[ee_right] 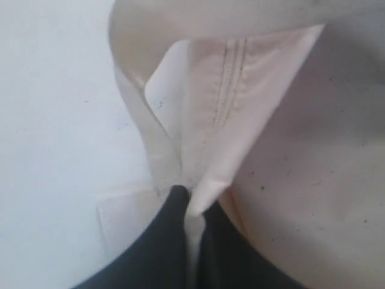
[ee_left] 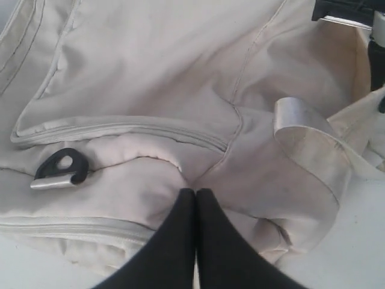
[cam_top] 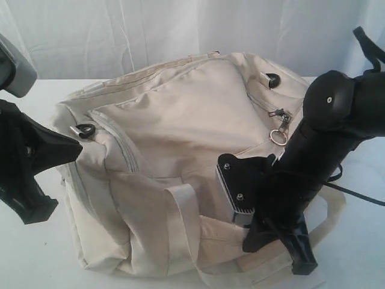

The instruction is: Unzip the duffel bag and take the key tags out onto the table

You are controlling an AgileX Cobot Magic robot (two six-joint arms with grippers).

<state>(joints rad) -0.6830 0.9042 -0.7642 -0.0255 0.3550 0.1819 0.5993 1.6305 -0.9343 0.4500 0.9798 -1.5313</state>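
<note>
The right arm [cam_top: 325, 138] fills the foreground of the exterior view, bent down over the near side of the bag. Its fingers [ee_right: 191, 201] are clamped on a fold of a cream strap handle [ee_right: 207, 108], with the webbing running up between the tips. That looks like a pulling grip, meant to drag the soft bag by its strap.

The white bench [cam_top: 36, 259] carries everything. On it lies the duffel bag [cam_top: 180, 120], slumped and, as far as I can see, zipped closed. The key tags are nowhere in view, so they are presumably inside.

The left fingers [ee_left: 195, 191] are pressed fully together, with their tips above a pucker in the cloth at the bag's left end. No cloth is caught between them. They hover still above that end.

Just beside them is a dark tab with a metal D-ring [ee_left: 60, 168]. Near the right arm, the zipper pull [cam_top: 281, 114] hangs free with its bare metal ring [cam_top: 277, 136] below it. Neither set of fingers touches it, so the unzipping is not yet begun.
</note>
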